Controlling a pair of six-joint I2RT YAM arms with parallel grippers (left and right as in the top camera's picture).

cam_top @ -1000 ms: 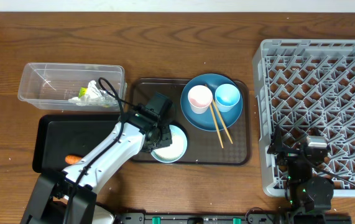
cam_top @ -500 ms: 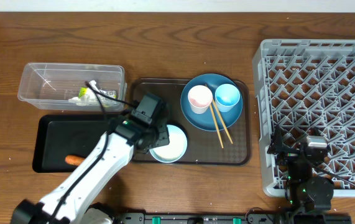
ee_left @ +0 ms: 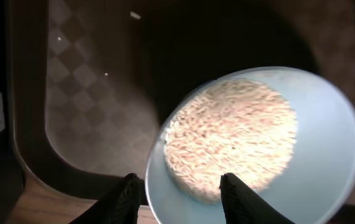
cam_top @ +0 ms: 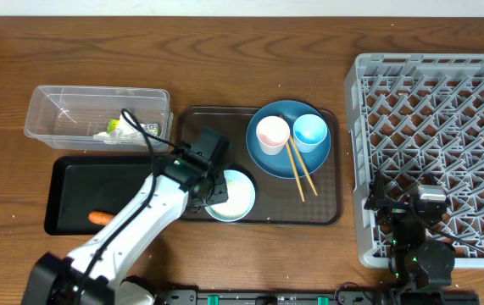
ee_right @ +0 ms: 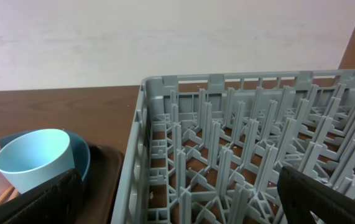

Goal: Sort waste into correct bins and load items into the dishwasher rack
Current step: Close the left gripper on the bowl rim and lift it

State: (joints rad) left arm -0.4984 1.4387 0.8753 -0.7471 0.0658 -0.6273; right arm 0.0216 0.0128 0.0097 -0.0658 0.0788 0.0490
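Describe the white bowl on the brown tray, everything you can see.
The white bowl is round, smooth and pale bluish-white. It sits upright at the front left corner of the brown tray. A flat mound of rice fills its middle. The left gripper has its fingers straddling the near rim, one outside, one above the rice; contact unclear.

You're looking at a smooth, glossy white bowl (ee_left: 326, 155), the rice (ee_left: 230, 140) in it grainy and matt, and a brown tray (ee_left: 78, 118) with a dull checkered texture. Your dishwasher rack (ee_right: 133, 155) reads as matt grey moulded plastic, the table (cam_top: 225, 59) as plain wood grain.
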